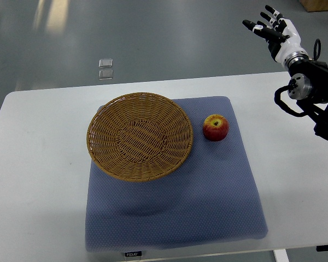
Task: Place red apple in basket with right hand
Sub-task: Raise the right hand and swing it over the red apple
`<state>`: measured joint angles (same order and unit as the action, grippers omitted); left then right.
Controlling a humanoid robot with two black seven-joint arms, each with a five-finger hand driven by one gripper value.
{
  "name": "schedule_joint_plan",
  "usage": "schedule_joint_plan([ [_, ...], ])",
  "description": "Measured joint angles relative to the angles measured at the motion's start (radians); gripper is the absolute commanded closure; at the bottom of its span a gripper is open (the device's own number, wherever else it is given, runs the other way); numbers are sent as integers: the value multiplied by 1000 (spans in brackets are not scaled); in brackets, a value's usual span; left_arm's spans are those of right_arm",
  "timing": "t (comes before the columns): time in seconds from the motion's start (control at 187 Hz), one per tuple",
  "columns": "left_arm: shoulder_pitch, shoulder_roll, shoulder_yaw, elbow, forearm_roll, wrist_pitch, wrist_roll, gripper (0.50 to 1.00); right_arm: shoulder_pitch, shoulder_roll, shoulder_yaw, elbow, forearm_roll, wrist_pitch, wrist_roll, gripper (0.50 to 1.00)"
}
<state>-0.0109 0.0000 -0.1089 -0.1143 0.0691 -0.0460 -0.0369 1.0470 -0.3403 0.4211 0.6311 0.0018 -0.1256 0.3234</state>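
Sitting stem-up on a dimpled blue fabric mat [208, 202], a round, glossy red apple [215, 127] lies just beside the shallow woven wicker basket [139, 136], at its 3 o'clock. The right hand [274, 30] hovers released, fingers spread, beyond the white surface [38, 164] at 1 o'clock.

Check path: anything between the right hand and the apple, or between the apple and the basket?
Nothing visible. The right hand is raised, fingers spread, past the table's far right corner; only bare table and blue mat separate it from the red apple. The basket sits just left of the apple, apparently empty.
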Motion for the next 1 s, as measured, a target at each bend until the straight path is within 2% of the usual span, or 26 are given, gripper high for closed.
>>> schedule_joint_plan([
  [0.262,0,0,0,0,0,0,0,500,147,-182,-248,234,-183,27,-5,576],
  [0.492,0,0,0,0,0,0,0,500,302,-289,-456,398,-465,151,-6,577],
  [0.609,0,0,0,0,0,0,0,500,358,-304,-518,451,-608,209,-6,576],
  [0.743,0,0,0,0,0,0,0,500,389,-296,-564,465,-762,267,-5,579],
  [0.999,0,0,0,0,0,0,0,500,388,-252,-644,466,-1006,319,-3,579],
])
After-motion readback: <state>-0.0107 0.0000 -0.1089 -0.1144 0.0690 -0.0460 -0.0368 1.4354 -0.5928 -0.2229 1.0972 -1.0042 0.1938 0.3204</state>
